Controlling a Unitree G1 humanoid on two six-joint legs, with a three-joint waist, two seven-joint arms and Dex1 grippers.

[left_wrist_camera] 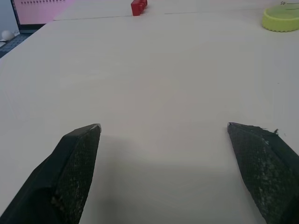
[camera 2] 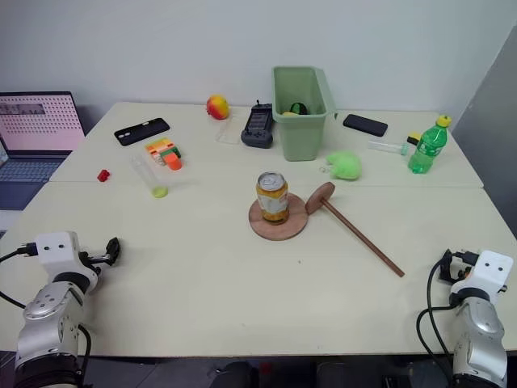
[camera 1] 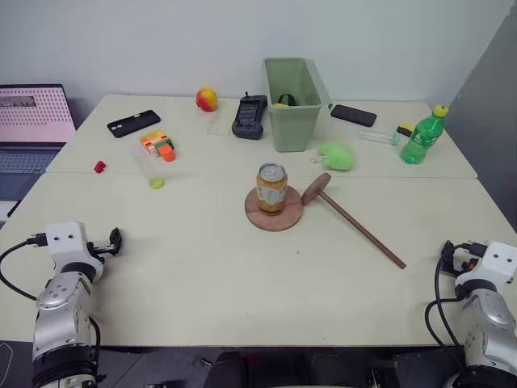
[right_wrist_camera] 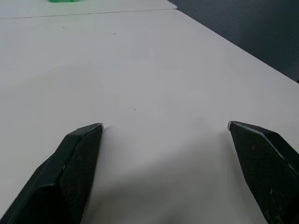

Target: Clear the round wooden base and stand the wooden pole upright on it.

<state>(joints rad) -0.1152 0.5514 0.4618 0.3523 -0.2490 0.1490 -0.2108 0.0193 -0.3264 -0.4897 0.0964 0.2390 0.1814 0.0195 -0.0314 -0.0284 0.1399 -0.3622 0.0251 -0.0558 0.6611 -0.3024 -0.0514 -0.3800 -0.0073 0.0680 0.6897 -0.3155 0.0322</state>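
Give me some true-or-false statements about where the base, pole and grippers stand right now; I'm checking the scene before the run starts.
1. A drink can stands on the round wooden base. True.
2. The wooden pole stands upright. False: it lies on the table, its disc end beside the base.
3. The left gripper is open and empty. True.
4. The right gripper is shut on the pole. False: it is open, over bare table.
5. The green bin sits behind the can. True.

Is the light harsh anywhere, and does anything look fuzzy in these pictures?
Eye views: soft even light, only a faint shadow beside the can on the round wooden base. Left wrist view: the fingers look sharp, the far red block blurry.
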